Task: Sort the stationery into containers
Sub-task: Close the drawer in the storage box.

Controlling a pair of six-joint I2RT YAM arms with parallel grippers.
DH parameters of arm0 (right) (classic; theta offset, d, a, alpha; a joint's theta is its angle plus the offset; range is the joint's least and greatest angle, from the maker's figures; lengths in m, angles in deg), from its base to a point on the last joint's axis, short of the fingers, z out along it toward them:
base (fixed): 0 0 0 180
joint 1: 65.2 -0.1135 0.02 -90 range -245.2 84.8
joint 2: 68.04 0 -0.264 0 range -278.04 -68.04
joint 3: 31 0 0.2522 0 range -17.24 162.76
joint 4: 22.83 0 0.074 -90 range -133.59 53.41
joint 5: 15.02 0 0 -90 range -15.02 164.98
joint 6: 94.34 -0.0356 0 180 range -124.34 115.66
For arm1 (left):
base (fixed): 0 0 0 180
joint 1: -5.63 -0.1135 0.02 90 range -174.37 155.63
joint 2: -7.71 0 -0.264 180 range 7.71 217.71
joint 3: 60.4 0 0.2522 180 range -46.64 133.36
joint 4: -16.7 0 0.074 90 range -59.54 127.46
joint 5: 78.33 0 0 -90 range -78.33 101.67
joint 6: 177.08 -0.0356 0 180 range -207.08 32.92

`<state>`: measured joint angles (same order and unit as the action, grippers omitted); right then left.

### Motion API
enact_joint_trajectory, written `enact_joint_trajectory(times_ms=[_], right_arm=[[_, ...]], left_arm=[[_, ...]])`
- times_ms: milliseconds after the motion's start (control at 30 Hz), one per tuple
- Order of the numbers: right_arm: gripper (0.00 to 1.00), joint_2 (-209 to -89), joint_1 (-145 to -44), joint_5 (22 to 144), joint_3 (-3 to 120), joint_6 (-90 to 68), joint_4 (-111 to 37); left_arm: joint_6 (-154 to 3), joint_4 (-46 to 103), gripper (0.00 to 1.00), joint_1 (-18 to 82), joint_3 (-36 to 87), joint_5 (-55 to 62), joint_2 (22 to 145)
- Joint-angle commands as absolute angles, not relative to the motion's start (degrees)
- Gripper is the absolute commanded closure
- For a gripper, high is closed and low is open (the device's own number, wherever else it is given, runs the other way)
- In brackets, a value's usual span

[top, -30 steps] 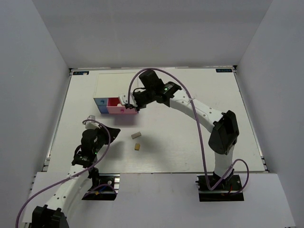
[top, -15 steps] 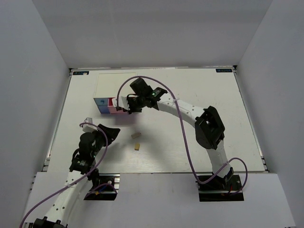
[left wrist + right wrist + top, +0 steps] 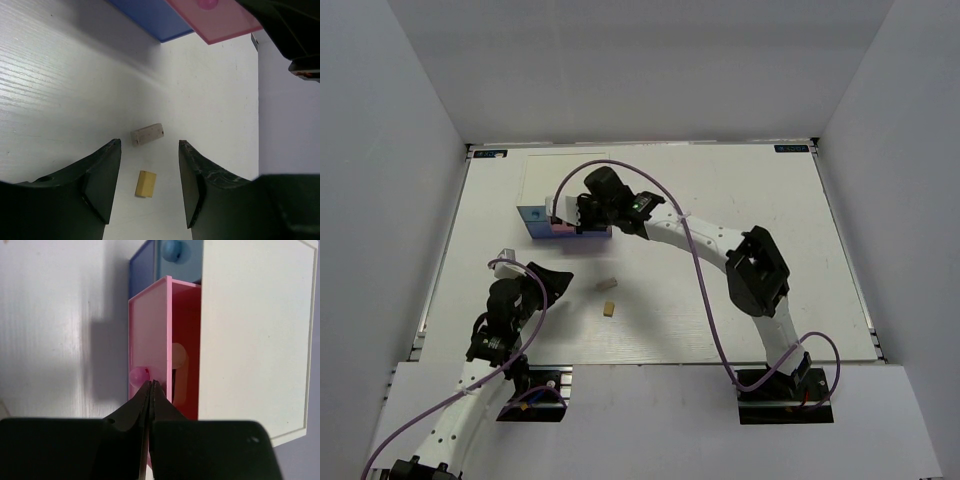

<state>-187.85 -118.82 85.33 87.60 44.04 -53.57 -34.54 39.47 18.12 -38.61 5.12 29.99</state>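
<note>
The box of drawers (image 3: 552,183) stands at the back left, white-topped, with blue and pink fronts. In the right wrist view its pink drawer (image 3: 150,330) is partly open, with a white-pink oblong piece (image 3: 179,375) inside. My right gripper (image 3: 151,384) is shut and empty, its tips against the pink front beside the knob (image 3: 137,375); it also shows in the top view (image 3: 578,217). My left gripper (image 3: 149,145) is open and empty, low over the table. A grey-white eraser (image 3: 147,134) and a tan eraser (image 3: 145,184) lie between its fingers' line of sight. No markers are visible.
The erasers lie near the table's middle, grey-white (image 3: 607,285) and tan (image 3: 609,309). The box's dark blue front (image 3: 150,17) and pink front (image 3: 215,20) show at the top of the left wrist view. White walls enclose the table on three sides.
My right gripper has moved left with the pink drawer front, which now sticks out less from the box. My left arm drew back a little, then held still.
</note>
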Motion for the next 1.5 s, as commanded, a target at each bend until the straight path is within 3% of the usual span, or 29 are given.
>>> enact_joint_trajectory(times_ms=[0,767,967,1033,1167,1200,1233,1300,1333,1400,1467], right_arm=[[1.00,-189.76,-119.34,79.57,88.58,42.25,-48.73],[0.99,-192.58,-119.42,71.30,89.63,41.72,-43.72],[0.99,-191.27,-119.25,78.13,88.67,41.54,-45.46],[0.95,-188.46,-119.07,84.44,86.66,41.98,-47.39],[0.73,-178.91,-118.46,94.39,75.08,41.63,-47.59],[0.63,-177.48,-118.37,95.80,73.30,39.80,-46.88],[0.41,-176.24,-118.20,96.86,71.55,38.56,-45.40],[0.23,-171.58,-117.23,97.66,65.83,34.52,-43.73],[0.20,-169.92,-117.05,98.27,64.51,33.73,-43.54],[0.22,-166.93,-115.48,98.62,60.47,30.30,-43.45],[0.40,-164.82,-114.16,99.50,56.61,28.19,-43.19]], left_arm=[[-34.69,39.51,0.40,18.02,-38.64,5.69,29.94],[-34.17,36.70,0.39,18.02,-38.64,6.22,33.19],[-33.64,35.03,0.35,18.02,-38.64,7.27,34.24],[-32.76,33.54,0.27,17.50,-38.64,8.85,35.47],[-30.31,28.27,0.16,17.50,-39.17,12.36,41.27],[-29.69,24.78,0.15,16.97,-39.17,12.37,43.02],[-28.47,22.83,0.11,16.97,-39.69,12.98,46.87],[-27.05,19.14,0.11,16.97,-39.70,12.99,51.54],[-25.92,14.94,0.10,16.97,-39.70,12.99,53.91],[-24.77,10.96,0.11,16.45,-39.00,12.99,61.73],[-23.97,5.34,0.18,15.83,-38.11,12.37,66.66]])
